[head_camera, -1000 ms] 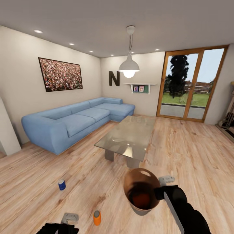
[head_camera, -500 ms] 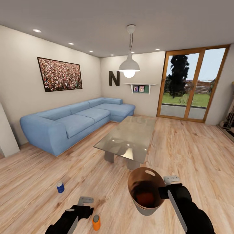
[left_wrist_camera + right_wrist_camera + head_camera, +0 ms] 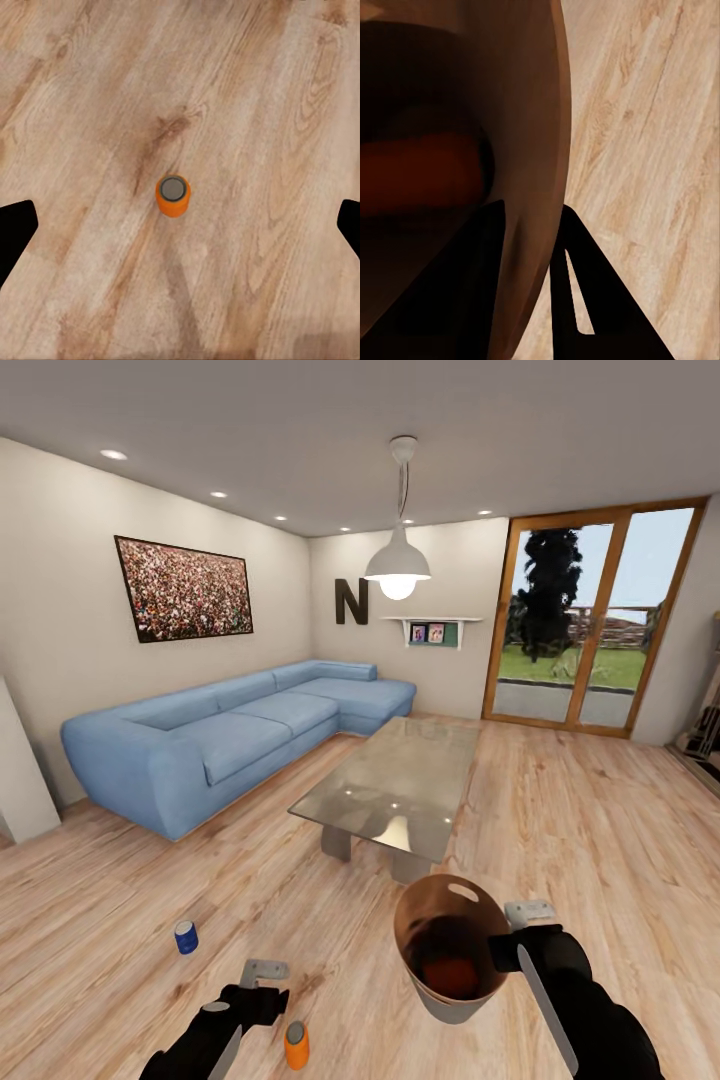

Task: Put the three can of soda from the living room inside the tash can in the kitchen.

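On the plank floor of the living room, head view, places by clock face from the picture's centre:
Floor (image 3: 560, 810): light wood planks, running from the sofa to the glass doors.
Orange can, standing (image 3: 296, 1046): upright on the floor at about 7 o'clock, near the lower edge; silvery grey top; seen from above in the left wrist view (image 3: 173, 195), alone on bare planks.
Blue can (image 3: 186, 937): upright on the floor at about 8 o'clock, well apart from the standing orange can.
Trash can (image 3: 449, 950): at about 5 o'clock, held off the floor, pale outside, glossy copper-brown inside, oval cutout at the far rim; its wall also in the right wrist view (image 3: 536, 187).
Orange can, binned (image 3: 440, 966): orange shape lying at the bottom of the trash can; dim in the right wrist view (image 3: 420, 176).
Right claw (image 3: 529, 225): clenched on the trash can's rim, one finger inside the wall and one outside.
Left claw (image 3: 180, 229): released, fingers spread wide, hovering directly above the standing orange can without touching it.
Sofa (image 3: 230, 730): long blue corner piece at 9 to 11 o'clock along the wall.
Coffee table (image 3: 395, 785): low, glass-topped, near the centre, just beyond the trash can.
Glass doors (image 3: 590, 620): wood-framed, at 2 o'clock.
Pendant lamp (image 3: 397, 565): white, lit, at 12 o'clock.
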`<state>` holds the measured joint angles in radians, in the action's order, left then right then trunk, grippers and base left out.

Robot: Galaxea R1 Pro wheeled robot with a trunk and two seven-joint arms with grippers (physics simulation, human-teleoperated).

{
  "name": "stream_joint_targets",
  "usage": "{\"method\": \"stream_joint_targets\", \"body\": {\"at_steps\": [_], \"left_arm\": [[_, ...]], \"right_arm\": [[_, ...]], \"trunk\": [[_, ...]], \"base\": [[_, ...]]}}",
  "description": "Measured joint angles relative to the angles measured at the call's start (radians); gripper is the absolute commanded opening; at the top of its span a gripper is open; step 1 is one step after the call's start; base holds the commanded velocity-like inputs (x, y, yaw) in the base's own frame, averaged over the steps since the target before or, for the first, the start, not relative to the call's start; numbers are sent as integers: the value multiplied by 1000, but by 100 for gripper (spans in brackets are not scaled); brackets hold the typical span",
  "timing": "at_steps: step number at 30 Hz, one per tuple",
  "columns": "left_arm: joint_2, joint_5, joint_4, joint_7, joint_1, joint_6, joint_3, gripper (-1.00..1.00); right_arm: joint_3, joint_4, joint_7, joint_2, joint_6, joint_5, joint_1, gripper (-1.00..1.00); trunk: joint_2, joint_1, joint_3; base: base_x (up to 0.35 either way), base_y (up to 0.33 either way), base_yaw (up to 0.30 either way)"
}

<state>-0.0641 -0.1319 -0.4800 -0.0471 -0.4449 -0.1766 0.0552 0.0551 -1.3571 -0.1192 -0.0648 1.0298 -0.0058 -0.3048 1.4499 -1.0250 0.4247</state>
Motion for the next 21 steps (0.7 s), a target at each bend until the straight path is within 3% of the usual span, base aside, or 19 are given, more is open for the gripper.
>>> {"method": "stream_joint_targets", "body": {"at_steps": [8, 21], "left_arm": [[0, 1, -1, 0, 0, 2, 0, 100], [-1, 2, -2, 0, 0, 2, 0, 100]], "right_arm": [[0, -1, 1, 0, 0, -1, 0, -100], [0, -2, 1, 0, 0, 1, 0, -100]], "trunk": [[0, 0, 0], [-77, 42, -34]], "base": [[0, 0, 0], [0, 0, 0]]}}
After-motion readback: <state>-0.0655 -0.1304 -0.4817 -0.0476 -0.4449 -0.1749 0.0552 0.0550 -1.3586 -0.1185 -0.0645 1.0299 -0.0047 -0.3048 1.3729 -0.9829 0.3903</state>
